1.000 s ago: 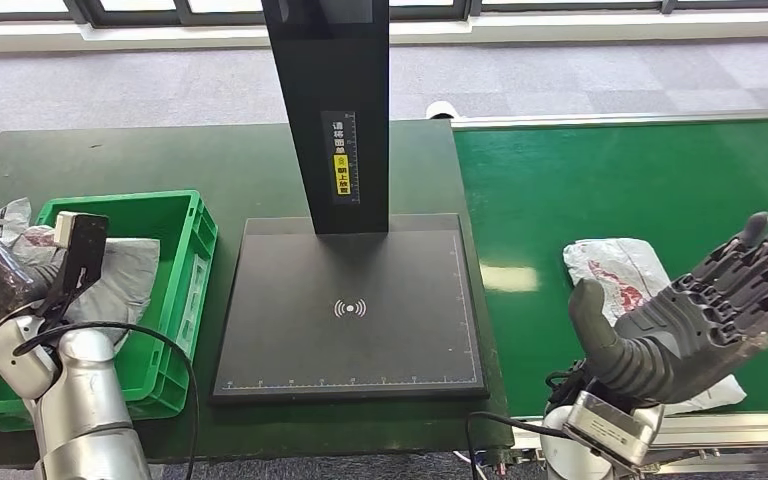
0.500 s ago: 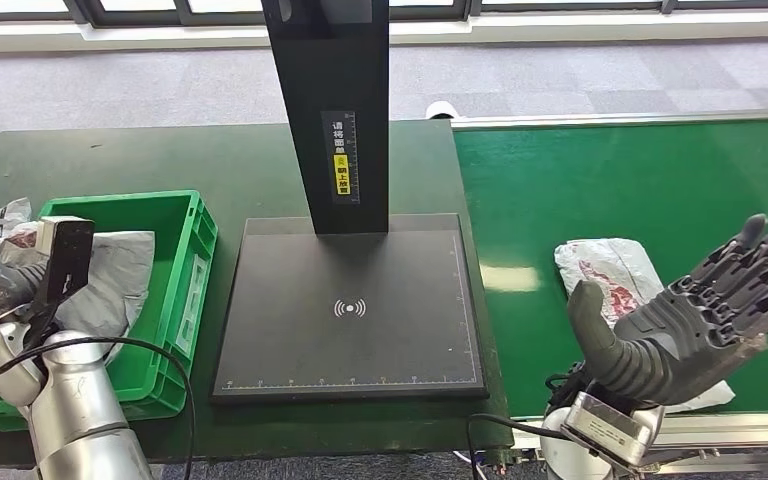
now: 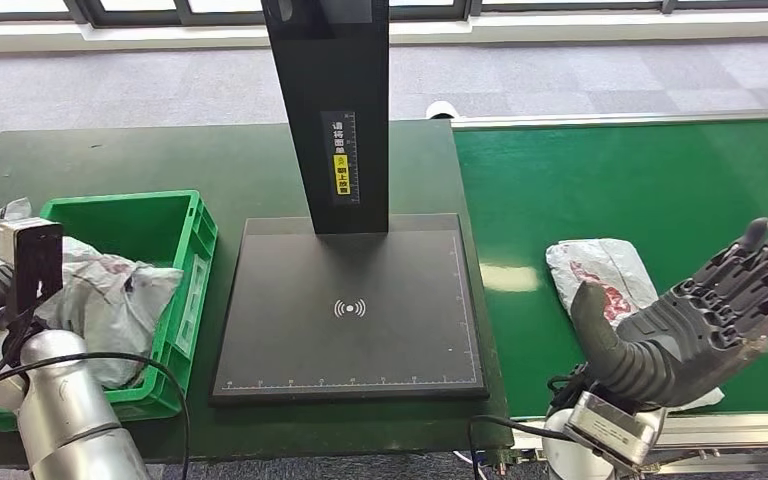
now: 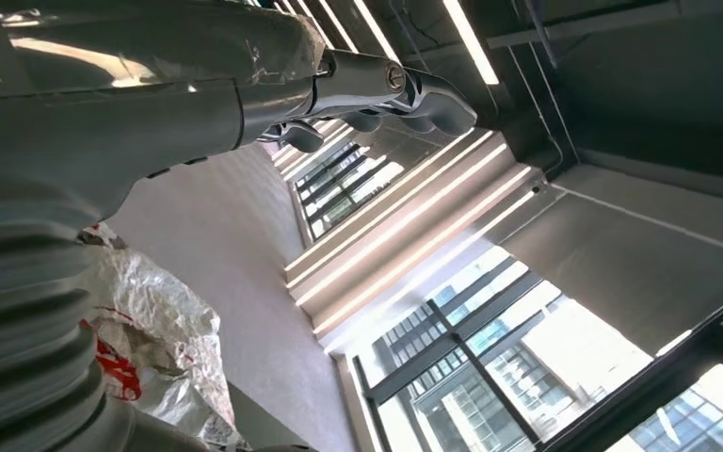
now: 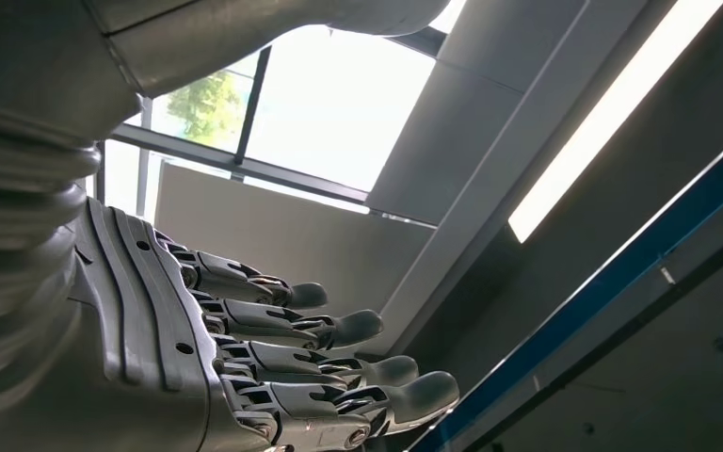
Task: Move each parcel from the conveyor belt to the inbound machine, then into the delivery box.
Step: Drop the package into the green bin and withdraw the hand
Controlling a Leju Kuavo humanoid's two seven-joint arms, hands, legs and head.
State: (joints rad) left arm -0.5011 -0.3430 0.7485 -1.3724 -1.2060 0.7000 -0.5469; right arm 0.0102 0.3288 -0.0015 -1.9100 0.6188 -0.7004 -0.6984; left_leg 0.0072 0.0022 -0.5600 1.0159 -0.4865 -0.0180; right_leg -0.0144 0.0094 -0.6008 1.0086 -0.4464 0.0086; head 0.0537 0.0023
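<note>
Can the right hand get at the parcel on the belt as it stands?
Probably yes. The right hand is open, palm up, partly overlapping the parcel on the conveyor belt, with nothing between them; it would need to turn over first.

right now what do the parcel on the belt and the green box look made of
Parcel on the belt: thin silvery-white plastic film, probably a poly mailer, going by its creases, sheen and red print. Green box: rigid moulded plastic, semi-gloss, with ribbed walls and a thick rim.

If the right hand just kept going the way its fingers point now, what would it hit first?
Probably nothing nearby. The right hand is open, palm up, fingers angled up and away over the conveyor belt; the parcel lies below it. Depth is uncertain.
</note>
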